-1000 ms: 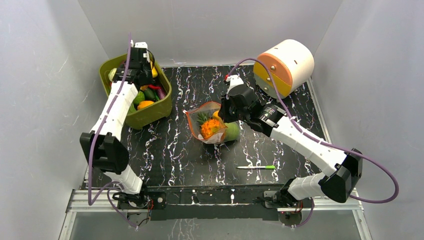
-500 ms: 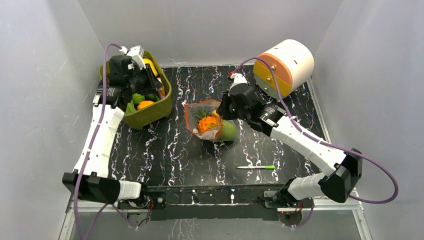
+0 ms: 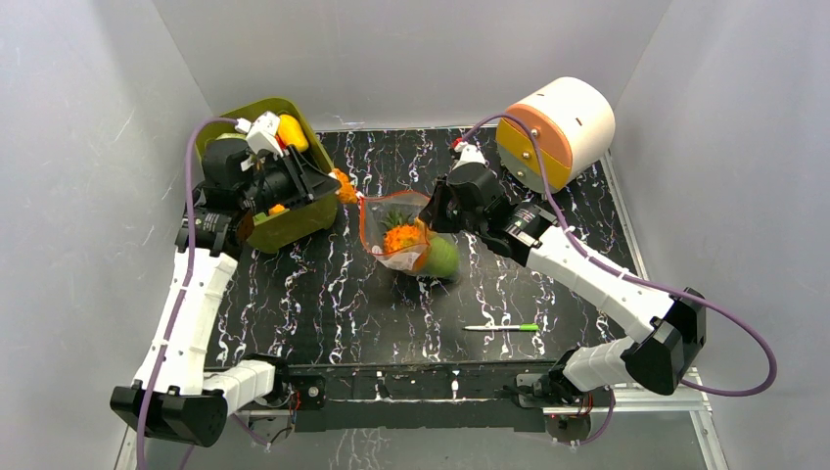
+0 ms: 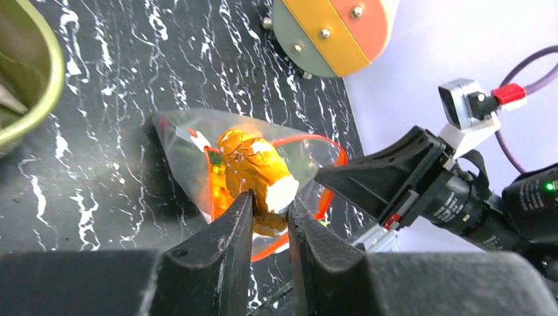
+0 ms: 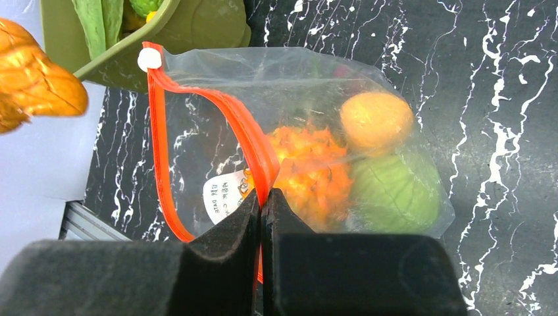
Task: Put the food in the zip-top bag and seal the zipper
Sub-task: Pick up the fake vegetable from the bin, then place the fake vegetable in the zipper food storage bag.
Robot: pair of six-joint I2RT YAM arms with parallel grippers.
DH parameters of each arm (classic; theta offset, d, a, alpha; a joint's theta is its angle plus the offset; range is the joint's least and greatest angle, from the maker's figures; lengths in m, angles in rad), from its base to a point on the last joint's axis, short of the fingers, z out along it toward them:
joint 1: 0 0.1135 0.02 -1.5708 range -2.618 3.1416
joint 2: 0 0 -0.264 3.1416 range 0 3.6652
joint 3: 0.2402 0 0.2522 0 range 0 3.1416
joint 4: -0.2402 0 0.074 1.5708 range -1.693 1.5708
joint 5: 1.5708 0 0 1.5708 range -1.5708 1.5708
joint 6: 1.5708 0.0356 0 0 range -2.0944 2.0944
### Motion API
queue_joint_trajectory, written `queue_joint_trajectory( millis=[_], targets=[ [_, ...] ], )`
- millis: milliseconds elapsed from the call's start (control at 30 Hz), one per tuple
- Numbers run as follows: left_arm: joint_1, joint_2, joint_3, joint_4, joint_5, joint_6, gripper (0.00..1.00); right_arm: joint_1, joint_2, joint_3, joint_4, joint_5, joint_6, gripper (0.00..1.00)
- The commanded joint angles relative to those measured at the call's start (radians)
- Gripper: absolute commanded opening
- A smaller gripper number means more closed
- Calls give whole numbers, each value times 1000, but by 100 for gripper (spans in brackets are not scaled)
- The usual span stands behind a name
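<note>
1. Here, there are two grippers. The left gripper (image 4: pixel 266 204) pinches one orange food piece (image 4: pixel 250 161) with a white end, between the basket and the bag's mouth. The right gripper (image 5: pixel 262 197) is pressed together on the zipper (image 5: pixel 243 128).
2. One zip-top bag (image 5: pixel 296 79) lies mid-table (image 3: pixel 323 294), with its mouth open toward the basket.
3. Inside the bag I count three pieces: an orange pineapple (image 5: pixel 309 171), a round orange piece (image 5: pixel 376 122) and a green cabbage (image 5: pixel 393 194).
4. One green basket (image 3: pixel 284 223) at the far left holds yellow, orange and green pieces; I cannot tell how many.
5. One pen (image 3: pixel 502 327) and one white-and-orange drum (image 3: pixel 556 122) are outside both containers.
</note>
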Motion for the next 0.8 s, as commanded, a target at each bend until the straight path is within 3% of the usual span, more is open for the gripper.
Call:
queue_joint_trajectory(
  millis=[0,300,767],
  targets=[
    [-6,-41,-62,95,116,-129,11,-3,-7,12,110,27,51,0],
    [-85,-18,-97,144,135,-205,10,-4,-20,7,122,53,80,0],
    [-199,37,-213,224,-9,-215,10,-4,-30,16,151,10,82,0]
  ],
)
